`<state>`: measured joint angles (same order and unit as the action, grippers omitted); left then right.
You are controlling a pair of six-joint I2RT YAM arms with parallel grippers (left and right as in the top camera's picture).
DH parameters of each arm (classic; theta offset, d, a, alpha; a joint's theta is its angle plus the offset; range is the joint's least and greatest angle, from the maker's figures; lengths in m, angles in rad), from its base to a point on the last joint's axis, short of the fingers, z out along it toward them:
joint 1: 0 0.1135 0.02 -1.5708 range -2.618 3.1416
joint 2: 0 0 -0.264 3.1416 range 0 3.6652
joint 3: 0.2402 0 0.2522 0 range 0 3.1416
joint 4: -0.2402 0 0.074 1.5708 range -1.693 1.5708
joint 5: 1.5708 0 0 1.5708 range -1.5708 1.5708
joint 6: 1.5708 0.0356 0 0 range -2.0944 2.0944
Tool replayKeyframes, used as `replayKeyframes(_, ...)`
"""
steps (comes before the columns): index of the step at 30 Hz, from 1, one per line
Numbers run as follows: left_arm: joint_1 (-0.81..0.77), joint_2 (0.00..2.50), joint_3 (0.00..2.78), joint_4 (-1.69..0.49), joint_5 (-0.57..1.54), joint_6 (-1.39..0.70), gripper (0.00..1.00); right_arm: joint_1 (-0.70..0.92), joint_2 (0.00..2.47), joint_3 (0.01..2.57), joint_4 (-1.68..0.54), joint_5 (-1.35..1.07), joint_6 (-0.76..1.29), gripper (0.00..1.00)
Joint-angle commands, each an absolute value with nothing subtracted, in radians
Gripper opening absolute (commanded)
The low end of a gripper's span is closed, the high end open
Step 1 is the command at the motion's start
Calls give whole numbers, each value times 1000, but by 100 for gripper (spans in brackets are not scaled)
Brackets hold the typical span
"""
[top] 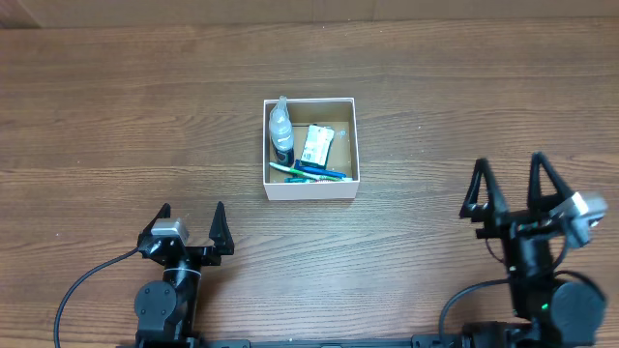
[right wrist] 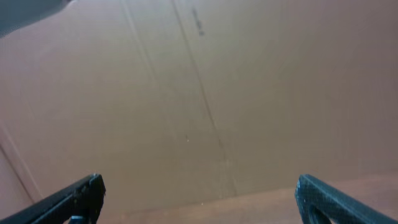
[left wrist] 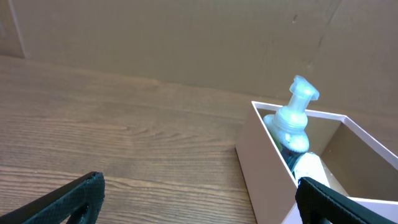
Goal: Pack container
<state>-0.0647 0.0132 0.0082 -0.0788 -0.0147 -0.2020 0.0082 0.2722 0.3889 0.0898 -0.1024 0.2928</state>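
Note:
The container (top: 310,188), a square shallow white box with a brown inside, sits mid-table. In it lie a clear pump bottle (top: 280,130) along the left wall, a green-and-white packet (top: 316,145) and a blue-green toothbrush (top: 308,172). In the left wrist view the container (left wrist: 264,163) is at right with the pump bottle (left wrist: 293,119) poking above its rim. My left gripper (top: 191,217) is open and empty, near the front left. My right gripper (top: 515,179) is open and empty, at the front right, raised and pointing at the back wall.
The wooden table (top: 126,116) runs across the overhead view. A brown cardboard wall (right wrist: 199,93) stands behind the table's far edge and fills the right wrist view.

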Motion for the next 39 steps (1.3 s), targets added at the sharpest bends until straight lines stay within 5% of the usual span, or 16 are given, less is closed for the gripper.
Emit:
replayKeyframes(1, -58, 4, 5, -77, -7, -182, 100, 10, 186, 247, 184, -113, 272, 100)
replayKeyframes(16, -58, 4, 5, -78, -7, -182, 100, 10, 2, 6, 221, -94, 257, 100)
replayKeyframes(39, -58, 4, 5, -77, -7, -182, 100, 10, 3, 7, -76, -107, 110, 100)
